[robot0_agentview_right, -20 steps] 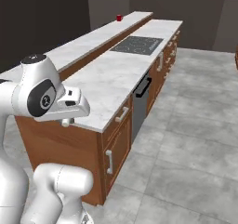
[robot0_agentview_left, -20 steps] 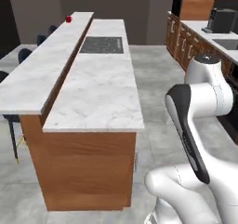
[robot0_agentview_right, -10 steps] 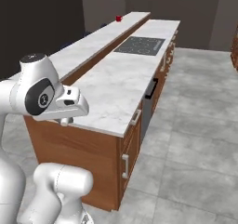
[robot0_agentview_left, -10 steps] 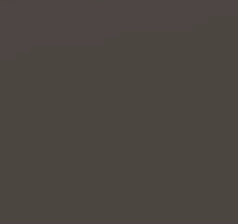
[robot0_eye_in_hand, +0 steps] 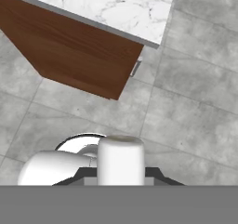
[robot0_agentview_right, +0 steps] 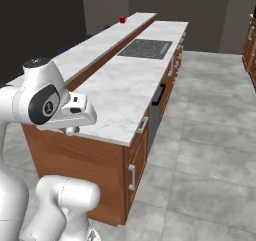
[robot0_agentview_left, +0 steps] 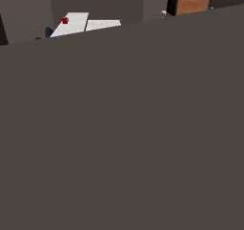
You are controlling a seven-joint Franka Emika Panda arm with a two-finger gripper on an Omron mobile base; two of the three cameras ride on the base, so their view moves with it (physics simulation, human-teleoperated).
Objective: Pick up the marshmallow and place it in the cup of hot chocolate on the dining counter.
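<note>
A white stubby marshmallow point(robot0_eye_in_hand: 121, 155) stands between the dark tips of my gripper point(robot0_eye_in_hand: 121, 173), which is shut on it. The hand view looks down at the grey floor beside a corner of the marble top. In the right base view the gripper point(robot0_agentview_right: 73, 129) hangs pointing down, just off the near end of the island. The red cup of hot chocolate point(robot0_agentview_right: 122, 19) stands far away at the far end of the raised marble dining counter point(robot0_agentview_right: 95, 42). The left base view also shows the cup point(robot0_agentview_left: 65, 20) on the counter point(robot0_agentview_left: 76, 26).
A black cooktop point(robot0_agentview_right: 146, 48) is set into the lower marble top point(robot0_agentview_right: 125, 90). Wood drawers with handles face the grey tiled floor point(robot0_agentview_right: 210, 135) on the right. A flat dark grey surface point(robot0_agentview_left: 122, 129) blocks most of the left base view.
The base has driven, so both base views have shifted. The left base view, fully dark half a second ago, now shows a strip of counter and cup. The arm's pose is unchanged.
</note>
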